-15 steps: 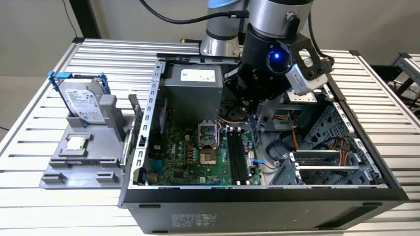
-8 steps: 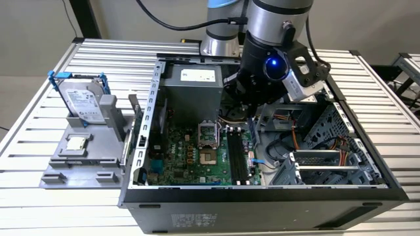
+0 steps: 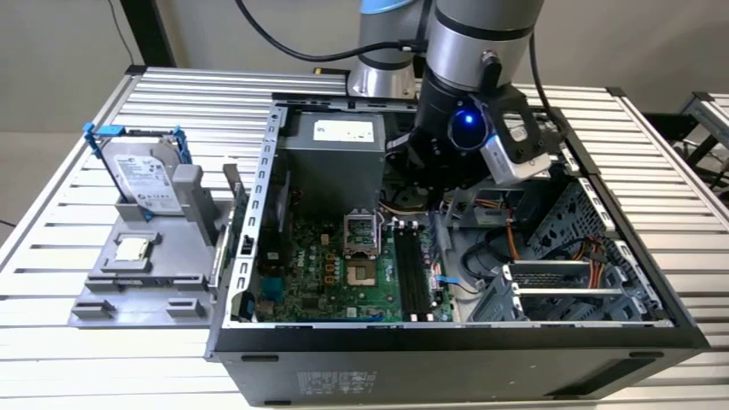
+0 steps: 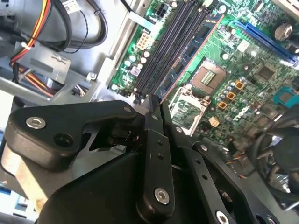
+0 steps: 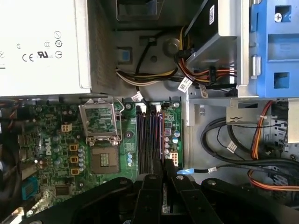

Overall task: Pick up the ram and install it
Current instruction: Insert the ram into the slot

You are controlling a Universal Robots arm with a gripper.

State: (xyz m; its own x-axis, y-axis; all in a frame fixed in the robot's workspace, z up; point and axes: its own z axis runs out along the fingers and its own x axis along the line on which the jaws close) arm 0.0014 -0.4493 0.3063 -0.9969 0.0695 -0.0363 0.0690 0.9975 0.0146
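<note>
Ram: ram (image 4: 189, 56) sits edge-down along the black memory slots (image 4: 163, 51), on their side away from the CPU socket (image 4: 205, 77); whether it is seated is unclear.
Fingers: fingers (image 4: 154, 121) pinch the ram's near end.
Risk: one-ended grip may tilt it, jamming beside its slot.

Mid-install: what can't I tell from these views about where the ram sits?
1. Second wrist view: the claw grips the ram, but the ram's lower edge lies behind its own board, so which of the black slots it meets is unclear.
2. First wrist view: the ram is edge-on, so its depth is unreadable.
3. Exterior view: the arm's wrist blocks the space above the slots.
</note>
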